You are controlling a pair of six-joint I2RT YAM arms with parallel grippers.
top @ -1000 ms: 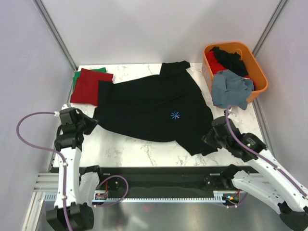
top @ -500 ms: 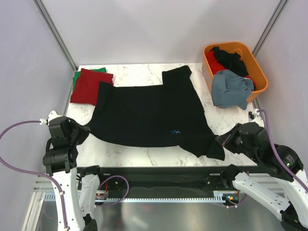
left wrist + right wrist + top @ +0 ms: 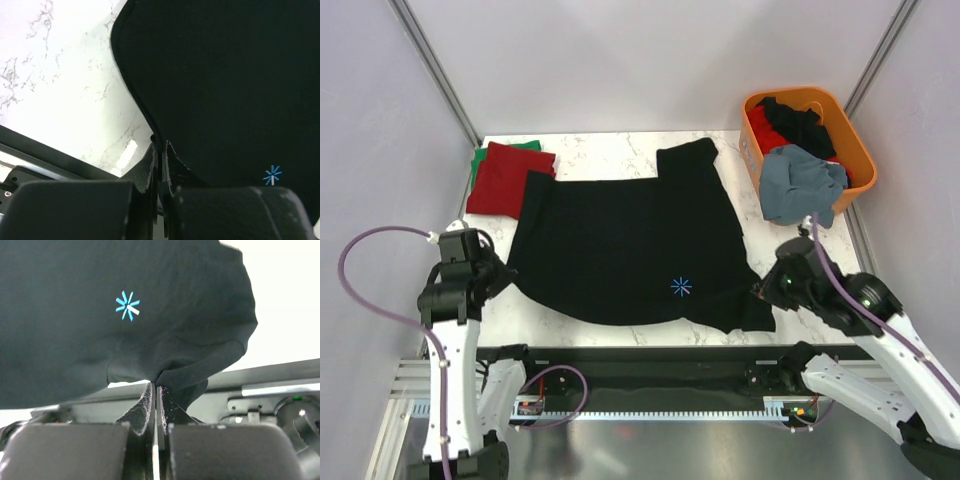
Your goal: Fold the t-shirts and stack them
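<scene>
Marble surface [image 3: 620,148] first, filling the middle of the top view. Spread over most of it, black shirt [image 3: 620,235], mostly flat, near edge bunched at both corners. Off at the far right corner, orange basket [image 3: 863,150], standing clear of the black shirt. Draped over its near rim, grey-blue shirt [image 3: 800,185], hanging down toward the surface. Deeper inside, more black cloth [image 3: 802,120] and a bit of red cloth [image 3: 768,128]. Over at the far left, folded red shirt [image 3: 505,180], lying on a green shirt [image 3: 476,168], the black shirt's far left corner touching the red. Now the left jaws: closed tight, pinching the black shirt's near left edge, seam caught right between them in the wrist view. Right jaws the same: clamped on the near right corner, cloth gathered into a fold there. Smallest of all, light-blue star mark [image 3: 681,287], close to the shirt's near edge, nearer the right jaws than the left.
</scene>
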